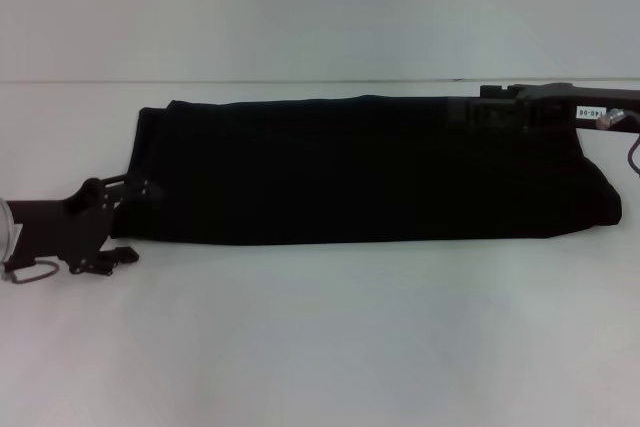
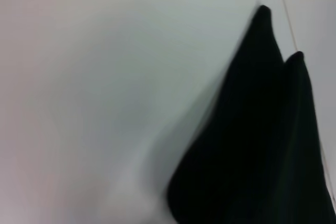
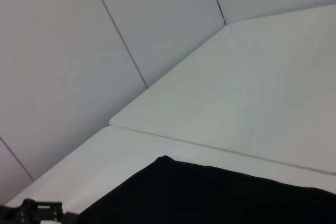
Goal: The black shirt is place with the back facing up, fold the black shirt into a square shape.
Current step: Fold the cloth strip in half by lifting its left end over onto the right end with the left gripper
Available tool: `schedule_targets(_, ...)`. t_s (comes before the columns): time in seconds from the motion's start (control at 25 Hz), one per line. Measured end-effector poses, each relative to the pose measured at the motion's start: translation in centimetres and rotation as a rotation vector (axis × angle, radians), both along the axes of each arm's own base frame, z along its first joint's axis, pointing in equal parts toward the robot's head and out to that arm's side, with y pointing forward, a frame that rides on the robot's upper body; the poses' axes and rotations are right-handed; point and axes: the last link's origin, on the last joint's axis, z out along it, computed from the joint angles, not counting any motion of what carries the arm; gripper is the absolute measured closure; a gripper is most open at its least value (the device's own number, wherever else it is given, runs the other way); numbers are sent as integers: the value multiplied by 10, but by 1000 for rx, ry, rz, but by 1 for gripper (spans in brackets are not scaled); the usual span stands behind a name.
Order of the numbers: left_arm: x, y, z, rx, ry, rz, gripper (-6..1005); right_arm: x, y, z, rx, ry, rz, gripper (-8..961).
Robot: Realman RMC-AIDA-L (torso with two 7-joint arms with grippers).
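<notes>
Black shirt (image 1: 370, 172) lies across the white table (image 1: 320, 337) as a long horizontal band, already folded lengthwise, running from near the robot's left side to the right side. Near edge is fairly straight; left end shows layered folds, right end rounds off into a soft bulge. No container anywhere in the pictures, nothing holding anything else apart from the table bearing the garment. Left gripper (image 1: 120, 197) sits low at the shirt's left end, touching or just beside the cloth edge; its dark body merges with the fabric, but the fingers are spread, not pinched on cloth. Left wrist view shows only the black shirt (image 2: 262, 145) rising in two pointed folds against the pale table (image 2: 94, 87), no fingers visible. Right gripper (image 1: 500, 107) reaches in at the far right corner of the shirt, held above the far edge; black on black, so its fingers cannot be read. Right wrist view shows the shirt (image 3: 220, 195) flat along the table (image 3: 252, 93), the white wall panels (image 3: 79, 51) beyond, and the left gripper (image 3: 39, 211) small in the distance at the cloth's far end.
</notes>
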Motion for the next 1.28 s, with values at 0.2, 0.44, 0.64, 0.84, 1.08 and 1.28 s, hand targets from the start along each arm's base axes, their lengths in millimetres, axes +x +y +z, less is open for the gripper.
schedule_targets(0.2,-1,0,-2,8,-5,7,40,-1,1,1,6,7,1,115)
schedule_targets(0.44,-2,3,0,37,-5,13,40,0,1,2,8,9,-2,115)
schedule_targets(0.64,-3,5,1,50,5,19,40,1,0,2,9,10,-6,116)
schedule_targets(0.84,-3,4,0,49,6,20,41,2,-1,2,9,12,-10,115)
schedule_targets(1.08,-3,5,-1,53,8,21,41,2,0,2,9,13,-10,119)
schedule_targets(1.28,-2,9,-3,64,16,17,41,2,0,2,10,13,-10,119)
